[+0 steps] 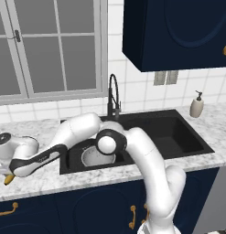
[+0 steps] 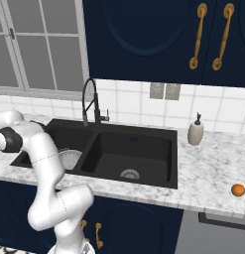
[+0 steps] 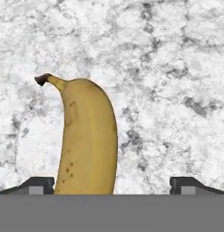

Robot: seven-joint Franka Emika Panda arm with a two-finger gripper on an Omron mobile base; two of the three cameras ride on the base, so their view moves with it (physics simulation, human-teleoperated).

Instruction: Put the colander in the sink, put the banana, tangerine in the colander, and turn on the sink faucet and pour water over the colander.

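Fingers (image 3: 38,183) of my gripper (image 3: 113,185) are spread wide, one on each side of the banana (image 3: 88,136), and not touching it. I see the banana lying on the marble counter (image 3: 168,68), left of the sink (image 1: 187,141). The colander (image 1: 97,156) sits in the sink's left basin. I spot the tangerine (image 2: 237,190) far off on the counter, right of the sink. The faucet (image 2: 90,101) stands behind the sink.
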